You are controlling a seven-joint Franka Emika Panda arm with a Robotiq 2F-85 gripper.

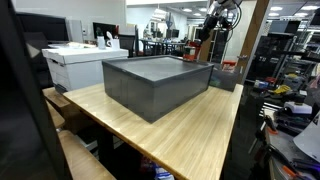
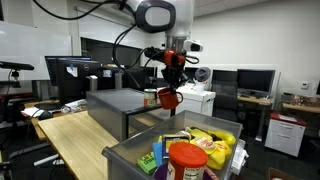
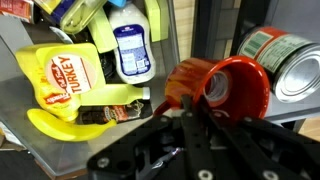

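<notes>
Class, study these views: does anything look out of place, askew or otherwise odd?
The red cup hangs tilted in mid-air, gripped by the shut hand rather than standing. Groceries in the bin lie jumbled.

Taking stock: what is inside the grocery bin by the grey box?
A yellow turkey packet, white bottle, banana and red-lidded jar show; anything beneath them is covered.

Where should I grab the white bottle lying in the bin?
Probably across its middle, from straight above: the white bottle lies flat, label up, in the bin. Fingers on its long sides; the yellow bag crowds one. The hand holds the red cup now.
</notes>
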